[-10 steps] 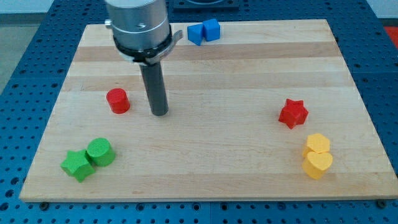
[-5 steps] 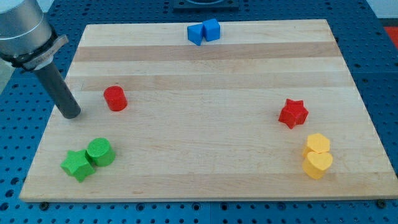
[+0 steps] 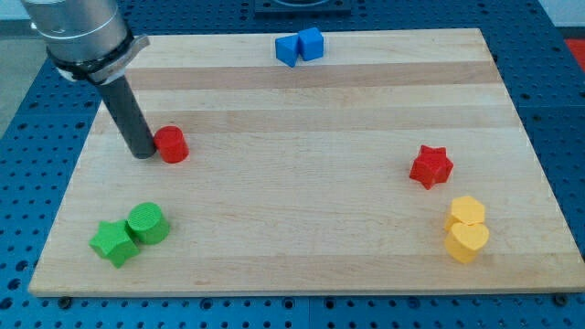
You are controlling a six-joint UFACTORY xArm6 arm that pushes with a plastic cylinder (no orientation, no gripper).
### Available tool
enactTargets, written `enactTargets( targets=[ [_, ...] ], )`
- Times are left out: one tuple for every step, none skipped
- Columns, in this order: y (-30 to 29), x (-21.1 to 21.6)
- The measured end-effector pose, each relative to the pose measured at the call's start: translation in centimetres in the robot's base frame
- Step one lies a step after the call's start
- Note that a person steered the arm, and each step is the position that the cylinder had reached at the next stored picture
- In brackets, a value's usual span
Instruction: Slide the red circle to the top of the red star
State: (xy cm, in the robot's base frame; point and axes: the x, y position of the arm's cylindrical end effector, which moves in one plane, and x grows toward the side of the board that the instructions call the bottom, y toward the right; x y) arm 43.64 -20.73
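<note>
Nearest the view's bottom, at about seven o'clock on the wooden board, a green star and a green cylinder sit touching, the cylinder at the star's two o'clock. At about four o'clock on the board lies a yellow pair, also touching: a yellow heart with a yellow hexagonal block right at its twelve o'clock.

Farther up, at roughly three o'clock on the board, the red star stands alone, near the yellow hexagonal block and at that block's eleven o'clock.

Across the board, at about nine o'clock, is the red circle, a short upright cylinder, well apart from the red star and almost level with it in the view. My tip rests on the board at the circle's nine o'clock, right against its side or just beside it; contact cannot be settled from this angle. The dark rod rises from the tip toward eleven o'clock to the grey arm housing at the view's top left. The arm has no jaws, only this rod, so nothing is grasped.

Farthest away, at twelve o'clock near the board's top edge, two blue blocks touch: a blue cube and, at its eight o'clock, a blue block whose shape I cannot make out.
</note>
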Motion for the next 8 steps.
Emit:
enactTargets(
  targets=[
    [1.9,-0.6],
    [5.1,-0.6],
    [8.1,-1.0],
    [10.8,-1.6],
    [13.5,-1.7],
    [16.1,-1.7],
    [17.6,-1.7],
    [17.6,-1.3]
  ],
)
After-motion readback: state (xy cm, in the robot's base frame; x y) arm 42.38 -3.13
